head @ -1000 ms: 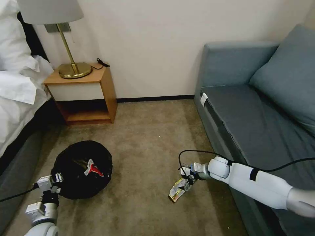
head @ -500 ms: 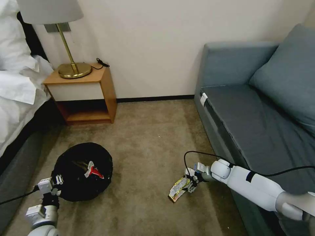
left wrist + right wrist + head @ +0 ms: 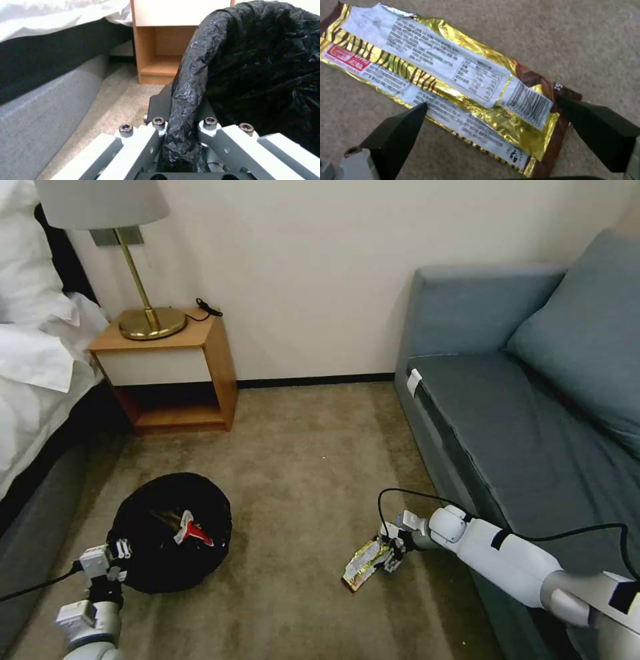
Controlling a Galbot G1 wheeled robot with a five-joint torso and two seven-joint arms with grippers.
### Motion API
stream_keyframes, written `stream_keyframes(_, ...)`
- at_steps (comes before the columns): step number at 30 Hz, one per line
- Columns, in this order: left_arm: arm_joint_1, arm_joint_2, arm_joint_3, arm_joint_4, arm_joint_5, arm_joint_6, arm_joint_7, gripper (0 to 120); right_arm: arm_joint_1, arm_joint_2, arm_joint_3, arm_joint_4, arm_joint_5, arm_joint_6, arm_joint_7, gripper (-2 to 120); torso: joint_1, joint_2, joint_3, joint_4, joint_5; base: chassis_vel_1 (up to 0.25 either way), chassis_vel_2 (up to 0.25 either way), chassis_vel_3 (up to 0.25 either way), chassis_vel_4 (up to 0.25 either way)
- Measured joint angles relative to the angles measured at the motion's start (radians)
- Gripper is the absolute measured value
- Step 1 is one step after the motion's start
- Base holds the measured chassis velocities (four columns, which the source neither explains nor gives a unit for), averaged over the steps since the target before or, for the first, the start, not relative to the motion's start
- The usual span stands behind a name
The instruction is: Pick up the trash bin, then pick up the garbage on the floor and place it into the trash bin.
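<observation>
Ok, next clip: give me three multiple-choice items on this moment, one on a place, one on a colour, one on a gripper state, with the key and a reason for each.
1. Where does the gold-and-black wrapper lie?
A. on the sofa
B. on the carpet beside the sofa
C. in the bin

2. What colour is the bag lining the trash bin?
A. black
B. white
C. blue

3. How is the right gripper set?
A. shut on the wrapper
B. open, fingers on either side of the wrapper
C. raised over the bin

Key: 1 B, the head view shows it flat on the carpet by the sofa. 2 A, the liner is black in both views. 3 B, the right wrist view shows its fingers apart with the wrapper between them.
</observation>
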Motion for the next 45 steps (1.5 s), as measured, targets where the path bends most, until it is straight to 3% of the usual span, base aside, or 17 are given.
stream_keyframes(11, -0.015, -0.008, 0.005, 0.018, 0.000, -0.004, 0.000, 5, 0.004, 0.038, 0.005, -0.035, -0.028, 0.011, -0.016, 100, 0.000, 0.000, 0.000, 0.0000, 0.0000, 0.000, 0.000, 0.000, 0.000)
stream_keyframes(19, -0.014, 0.002, -0.001, 0.023, -0.008, -0.008, 0.001, 5, 0.006, 0.060, 0.023, -0.071, -0.067, 0.036, -0.043, 83, 0.000, 0.000, 0.000, -0.0002, -0.0005, 0.000, 0.000, 0.000, 0.000)
stream_keyframes(33, -0.028, 0.002, 0.006, 0.028, -0.008, -0.008, 0.001, 5, -0.012, 0.048, 0.044, -0.063, -0.097, 0.062, -0.045, 82, 0.000, 0.000, 0.000, 0.0004, 0.0003, 0.000, 0.000, 0.000, 0.000)
stream_keyframes(41, -0.024, 0.004, 0.004, 0.024, -0.009, -0.008, 0.001, 5, -0.003, 0.012, 0.017, 0.013, -0.101, 0.050, -0.045, 64, 0.000, 0.000, 0.001, -0.0001, 0.0008, 0.000, 0.000, 0.000, 0.000)
stream_keyframes(45, -0.024, 0.000, 0.004, 0.024, -0.009, -0.008, 0.001, 5, 0.006, 0.001, 0.001, 0.045, -0.092, 0.038, -0.039, 48, 0.000, 0.000, 0.000, -0.0004, -0.0002, 0.000, 0.000, 0.000, 0.000)
